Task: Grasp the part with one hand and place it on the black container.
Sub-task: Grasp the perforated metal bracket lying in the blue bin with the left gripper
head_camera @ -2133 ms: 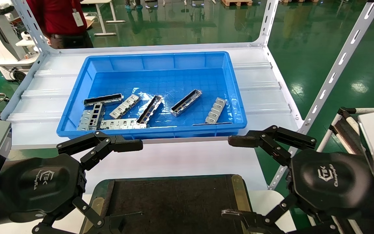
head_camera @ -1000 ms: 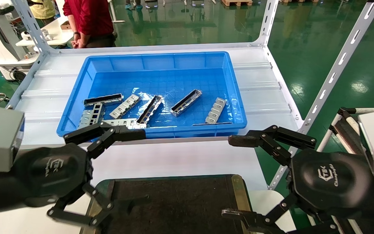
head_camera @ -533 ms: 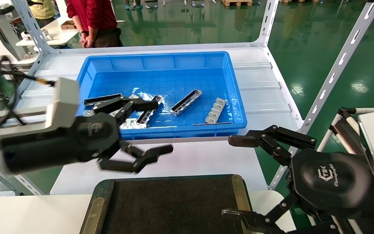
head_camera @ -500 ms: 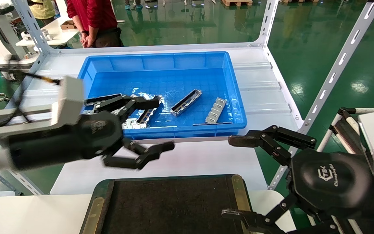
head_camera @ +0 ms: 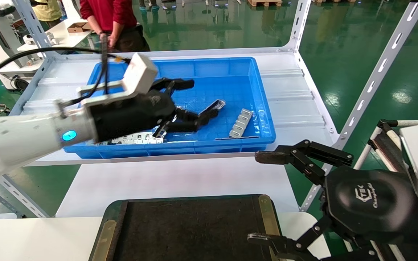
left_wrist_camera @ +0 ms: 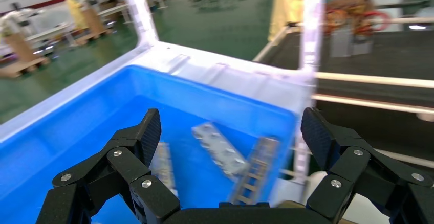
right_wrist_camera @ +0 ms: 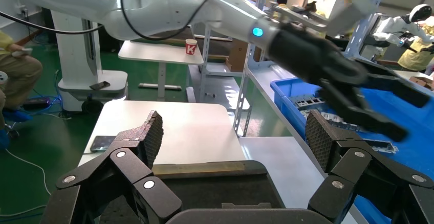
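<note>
Head view: part (head_camera: 214, 106) in the bin (head_camera: 263, 108), right of centre; likely light, stiff, slick; best pinched across the side walls. Left hand (head_camera: 189, 103) spread wide over it, empty. Right hand (head_camera: 267, 195) parked, open, near right.
Left wrist view: fingers (left_wrist_camera: 148, 132) apart, gripping nothing.
Right wrist view: container (right_wrist_camera: 204, 170) near, bare.

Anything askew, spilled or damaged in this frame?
Nothing stands out. Metal pieces lie loose in the blue bin, none spilled. The left gripper hangs open over the part. The black container holds nothing; the right gripper is parked open beside it.
</note>
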